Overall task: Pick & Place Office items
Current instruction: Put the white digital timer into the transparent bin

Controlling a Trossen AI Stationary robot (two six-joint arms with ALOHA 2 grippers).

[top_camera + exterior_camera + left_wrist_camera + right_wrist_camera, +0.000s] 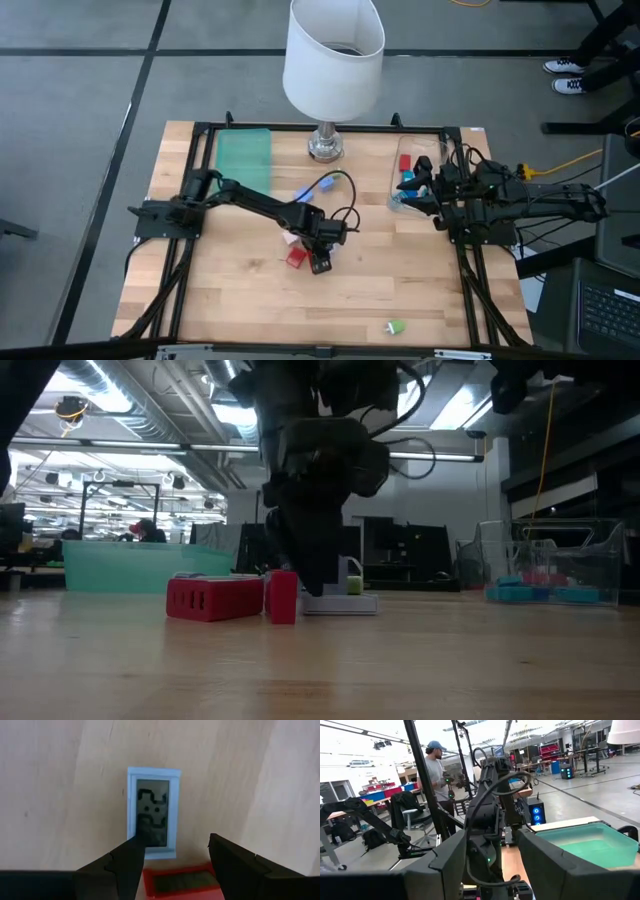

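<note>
We see the left tool (pixel 172 865) half open, holding nothing, above a red piece (pixel 182 882); a white piece (pixel 152 812) lies just ahead. The right tool (pixel 490 865) hangs open, empty.

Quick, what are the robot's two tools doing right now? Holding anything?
Left tool: open, holding nothing, low over a red piece beside a white piece.
Right tool: open, empty, waiting by the clear bin.
</note>
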